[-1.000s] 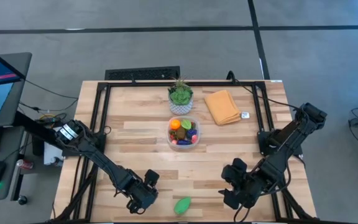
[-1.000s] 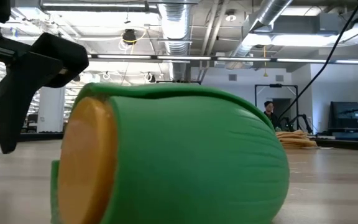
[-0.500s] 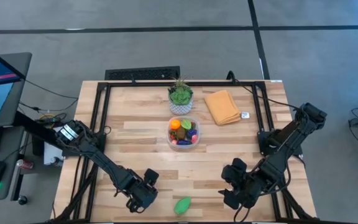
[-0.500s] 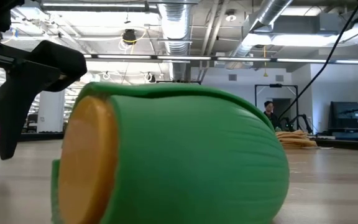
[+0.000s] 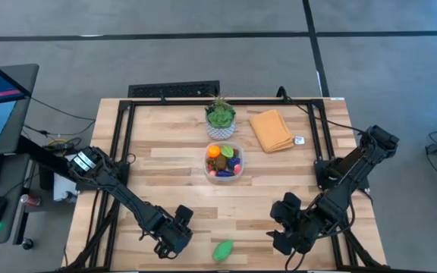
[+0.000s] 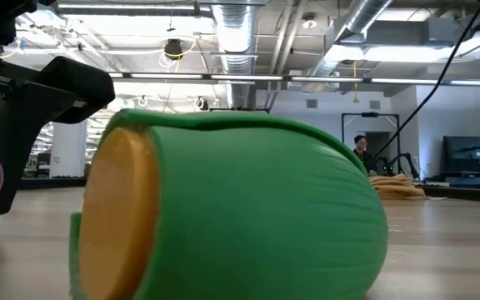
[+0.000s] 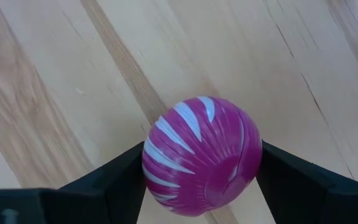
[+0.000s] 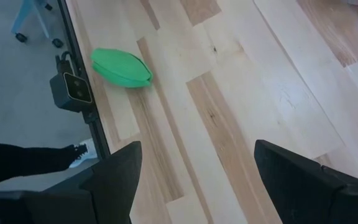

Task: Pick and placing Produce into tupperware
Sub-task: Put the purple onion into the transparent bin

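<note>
The left gripper (image 7: 199, 180) had just narrowed its fingers onto the purple onion (image 7: 201, 154) between them, gripping it, ready for lifting to the tupperware (image 5: 224, 162). The right gripper (image 8: 194, 180) waited open.

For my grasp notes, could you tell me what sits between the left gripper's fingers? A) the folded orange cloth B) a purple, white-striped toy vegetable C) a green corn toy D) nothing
B: the left wrist view shows the purple striped vegetable between the left gripper fingers.
</note>
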Tool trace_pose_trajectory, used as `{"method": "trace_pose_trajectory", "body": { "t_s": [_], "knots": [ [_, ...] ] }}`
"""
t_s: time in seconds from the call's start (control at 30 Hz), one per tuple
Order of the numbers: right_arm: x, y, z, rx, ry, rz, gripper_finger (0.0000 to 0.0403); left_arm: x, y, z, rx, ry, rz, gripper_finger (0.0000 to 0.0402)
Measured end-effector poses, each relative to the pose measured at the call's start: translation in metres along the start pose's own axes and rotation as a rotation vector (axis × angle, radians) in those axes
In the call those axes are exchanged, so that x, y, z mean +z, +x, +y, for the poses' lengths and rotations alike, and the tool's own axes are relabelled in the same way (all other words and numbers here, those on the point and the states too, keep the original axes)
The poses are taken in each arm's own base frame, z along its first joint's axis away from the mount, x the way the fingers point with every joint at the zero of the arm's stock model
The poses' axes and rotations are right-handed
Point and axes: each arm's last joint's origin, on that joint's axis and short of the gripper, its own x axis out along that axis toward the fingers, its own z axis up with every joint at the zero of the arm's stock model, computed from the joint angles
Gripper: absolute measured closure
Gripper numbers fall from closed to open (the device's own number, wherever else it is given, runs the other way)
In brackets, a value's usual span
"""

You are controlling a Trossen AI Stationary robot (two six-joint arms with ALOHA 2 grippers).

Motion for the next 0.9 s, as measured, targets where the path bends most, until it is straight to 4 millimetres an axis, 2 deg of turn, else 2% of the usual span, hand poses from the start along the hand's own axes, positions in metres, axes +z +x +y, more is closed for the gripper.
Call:
{"method": "trace_pose_trajectory", "body": {
  "t_s": [0.53,0.9],
  "knots": [
    [0.0,0.0,0.0,-0.006,-0.005,-0.013,0.0078,0.0,-0.005,0.005,0.03,-0.063,0.056,0.0141],
    [0.0,0.0,0.0,-0.006,-0.006,-0.013,0.0088,0.019,-0.024,0.035,0.14,-0.071,0.087,0.0141]
  ]
}}
